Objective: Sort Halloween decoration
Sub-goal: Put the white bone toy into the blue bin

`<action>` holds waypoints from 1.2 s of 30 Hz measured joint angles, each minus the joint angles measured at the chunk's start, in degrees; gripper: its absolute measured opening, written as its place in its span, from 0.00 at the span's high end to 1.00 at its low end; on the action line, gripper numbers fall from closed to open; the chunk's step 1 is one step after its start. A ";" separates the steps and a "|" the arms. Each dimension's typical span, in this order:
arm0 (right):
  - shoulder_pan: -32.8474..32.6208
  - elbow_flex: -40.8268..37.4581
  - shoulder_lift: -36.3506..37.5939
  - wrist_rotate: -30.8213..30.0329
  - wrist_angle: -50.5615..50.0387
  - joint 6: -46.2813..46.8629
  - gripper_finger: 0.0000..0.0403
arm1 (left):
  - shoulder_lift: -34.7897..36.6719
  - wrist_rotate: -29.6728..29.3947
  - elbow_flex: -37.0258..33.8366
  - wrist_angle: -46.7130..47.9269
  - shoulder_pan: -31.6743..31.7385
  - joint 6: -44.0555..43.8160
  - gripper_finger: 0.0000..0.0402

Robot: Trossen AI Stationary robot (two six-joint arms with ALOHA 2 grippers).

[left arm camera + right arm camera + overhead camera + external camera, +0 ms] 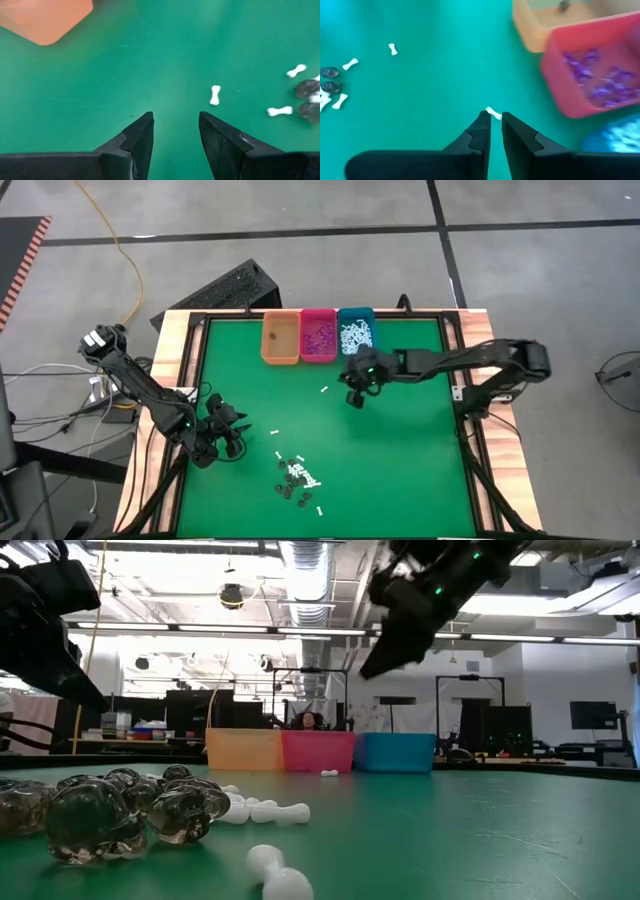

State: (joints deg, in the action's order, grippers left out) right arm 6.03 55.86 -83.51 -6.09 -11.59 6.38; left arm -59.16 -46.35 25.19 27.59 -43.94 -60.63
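— Where are the little Halloween bits?

— Most sit in a heap of tiny white plastic bones and dark see-through skulls (297,478) near the front of the green table (400,450). A few white bones lie apart from the heap. One small white bone (324,389) lies alone, closer to the boxes.

— What boxes?

— Three small plastic boxes stand in a row at the far edge. The orange box (280,338) has one dark bit inside. The pink box (319,335) holds purple bits. The teal box (355,331) holds white bones.

— What is the right claw (355,397) doing?

— It hangs above the mat, just in front of the pink and teal boxes. Its two dark fingers (482,131) have a thin gap between them and pinch nothing. The lone white bone shows just past their tips.

— And the left claw (232,437)?

— It is low by the left side of the mat, near the heap. Its fingers (142,135) are spread apart and empty.
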 joint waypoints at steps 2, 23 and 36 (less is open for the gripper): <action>0.22 -1.09 3.67 -0.02 -0.90 -0.28 0.81 | 0.02 -0.16 0.00 -0.92 -0.02 1.04 0.63; -0.34 -30.88 14.31 -0.03 39.58 5.28 0.81 | 4.79 1.25 0.00 -8.26 -0.01 13.48 0.63; 0.20 -30.74 12.93 -1.16 44.12 10.00 0.81 | 15.58 -1.01 0.00 -7.81 -0.02 22.11 0.63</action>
State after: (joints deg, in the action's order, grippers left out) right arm 6.23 25.12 -70.59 -7.25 32.54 16.39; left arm -43.57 -47.36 25.19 19.78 -43.97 -38.52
